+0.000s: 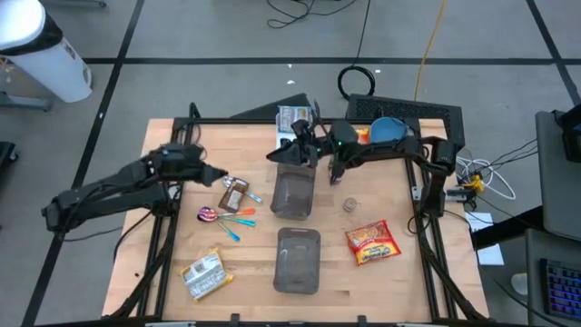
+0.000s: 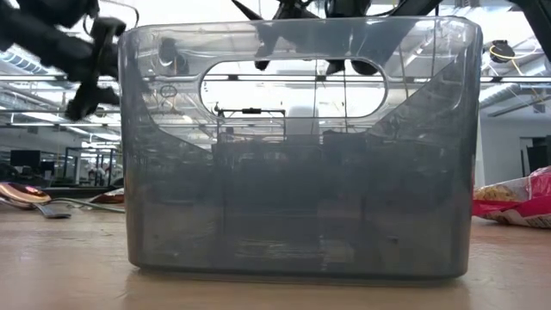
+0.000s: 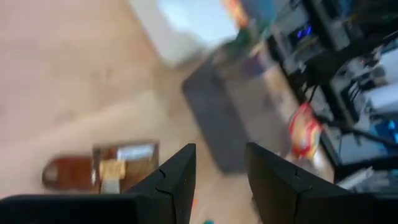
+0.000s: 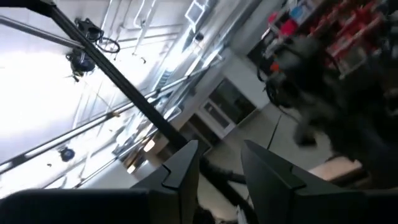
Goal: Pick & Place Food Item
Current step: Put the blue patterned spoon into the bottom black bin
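Reaching seems to be the step now, as the left gripper [image 1: 221, 178] is hanging with fingers a little apart and holding nothing, just beside the brown snack packet [image 1: 233, 194] lying on the table [image 1: 381, 282], so next it needs lowering and squeezing.

On the worktop [image 1: 182, 145], two clear grey plastic bins are counted: one [image 1: 292, 194] farther back, one [image 1: 298, 260] nearer the front edge. Several food packets are seen, among them a brown one [image 1: 233, 193], a red-and-yellow one [image 1: 372, 242] and a pale one [image 1: 203, 275]. One small round item [image 1: 349, 205] and one cluster of coloured utensils [image 1: 227, 218] are seen.
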Controlling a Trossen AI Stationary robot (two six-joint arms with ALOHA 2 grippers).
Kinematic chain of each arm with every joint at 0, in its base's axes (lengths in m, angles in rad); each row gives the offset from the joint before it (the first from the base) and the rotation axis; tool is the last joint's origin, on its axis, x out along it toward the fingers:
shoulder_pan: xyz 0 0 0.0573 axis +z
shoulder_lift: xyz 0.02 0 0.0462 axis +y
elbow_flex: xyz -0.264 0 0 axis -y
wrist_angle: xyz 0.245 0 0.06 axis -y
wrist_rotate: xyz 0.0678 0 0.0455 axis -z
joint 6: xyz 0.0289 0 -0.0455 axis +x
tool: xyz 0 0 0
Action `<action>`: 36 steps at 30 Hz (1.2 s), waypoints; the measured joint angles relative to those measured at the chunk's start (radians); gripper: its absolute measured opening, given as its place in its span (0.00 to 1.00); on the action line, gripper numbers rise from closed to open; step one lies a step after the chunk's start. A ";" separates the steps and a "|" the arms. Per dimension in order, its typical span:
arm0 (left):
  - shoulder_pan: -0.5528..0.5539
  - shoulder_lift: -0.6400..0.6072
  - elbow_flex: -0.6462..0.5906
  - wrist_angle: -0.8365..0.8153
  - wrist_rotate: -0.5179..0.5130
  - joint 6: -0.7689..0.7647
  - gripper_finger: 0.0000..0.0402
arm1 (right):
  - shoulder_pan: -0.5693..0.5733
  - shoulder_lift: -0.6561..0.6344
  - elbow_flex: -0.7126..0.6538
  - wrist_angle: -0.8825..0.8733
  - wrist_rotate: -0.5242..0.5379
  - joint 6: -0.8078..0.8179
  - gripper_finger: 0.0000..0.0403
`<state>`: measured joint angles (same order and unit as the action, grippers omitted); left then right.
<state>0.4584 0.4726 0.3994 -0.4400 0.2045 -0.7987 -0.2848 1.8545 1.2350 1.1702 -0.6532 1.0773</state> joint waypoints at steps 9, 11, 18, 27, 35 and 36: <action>0.077 0.113 -0.019 -0.056 0.053 0.082 0.36 | 0.086 0.000 0.000 -0.064 0.184 -0.125 0.28; 0.104 0.155 -0.013 -0.069 0.063 0.108 0.36 | 0.090 0.001 0.000 -0.090 0.182 -0.124 0.28; 0.229 0.350 0.006 -0.144 0.136 0.213 0.36 | 0.090 0.001 0.000 -0.090 0.175 -0.117 0.28; 0.332 0.536 0.086 -0.181 0.147 0.355 0.36 | 0.081 0.001 0.001 -0.083 0.051 -0.061 0.28; 0.362 0.648 0.149 -0.263 0.085 0.453 0.36 | 0.070 0.001 0.001 -0.082 -0.007 -0.042 0.28; 0.362 0.661 0.149 -0.264 0.083 0.460 0.36 | 0.069 0.001 0.001 -0.082 -0.008 -0.041 0.28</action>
<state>0.8204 1.1332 0.5480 -0.7044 0.2878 -0.3392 -0.2159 1.8553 1.2358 1.0878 -0.6609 1.0359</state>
